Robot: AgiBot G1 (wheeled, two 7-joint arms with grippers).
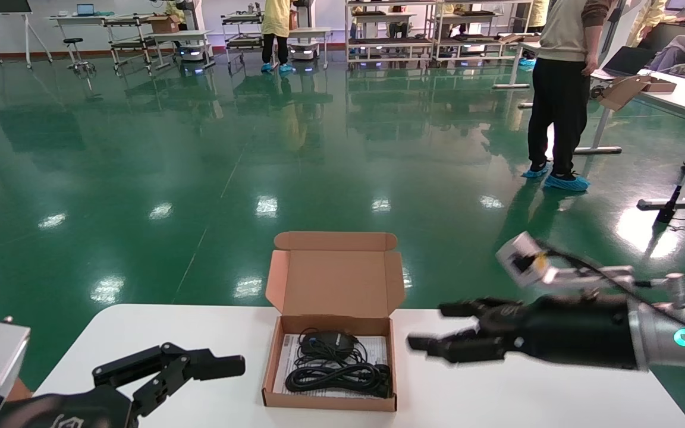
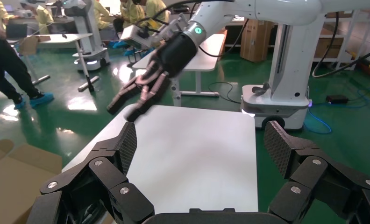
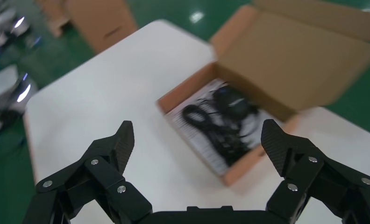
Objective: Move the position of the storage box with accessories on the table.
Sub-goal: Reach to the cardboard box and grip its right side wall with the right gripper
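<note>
Box [image 1: 330, 362] open on table [image 1: 497, 398], cable [image 1: 333, 365] inside, possibly on paper. Right pincer [image 1: 431, 333] beside it, spread apart; left pincer [image 1: 211, 362] likewise apart.

Floor [image 1: 200, 148]: glossy green, mirroring ceiling lights as bright patches.
Far wall [image 1: 110, 6]: white, with a red-brown skirting strip.
Shelving racks [image 1: 390, 30]: metal, lined along the far side.
Stool [image 1: 75, 56]: far left.
Desk [image 1: 684, 95]: white, thin-legged, at right.
People: several standing figures [image 1: 559, 89] in blue shoe covers.
</note>
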